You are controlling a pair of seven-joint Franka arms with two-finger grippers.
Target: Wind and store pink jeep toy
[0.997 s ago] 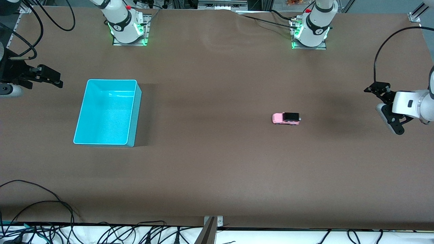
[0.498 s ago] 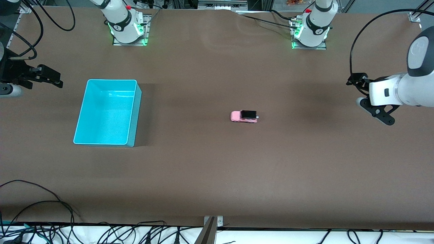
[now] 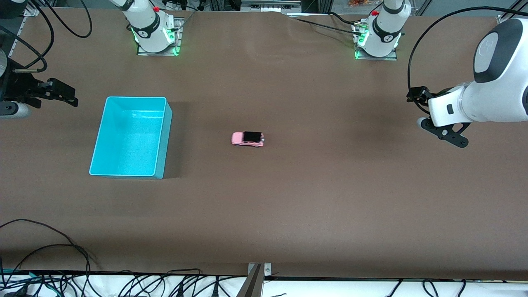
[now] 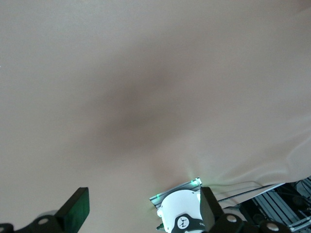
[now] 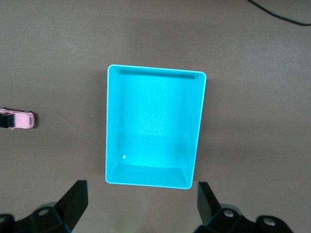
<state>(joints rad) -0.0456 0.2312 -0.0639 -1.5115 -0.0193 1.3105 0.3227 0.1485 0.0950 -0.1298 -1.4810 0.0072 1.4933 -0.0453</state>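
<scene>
Jeep (image 3: 247, 139) beside turquoise bin (image 3: 164, 138)

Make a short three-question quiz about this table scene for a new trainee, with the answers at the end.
1. True or false: the pink jeep toy sits inside the turquoise bin.
2. Which claw is over the table end close to the bin: A) left claw, B) right claw?
3. Fill in: both claws are ____ and hold nothing.

Key: 1. False, the jeep stands on the brown table, apart from the bin. 2. B. 3. open.
</scene>
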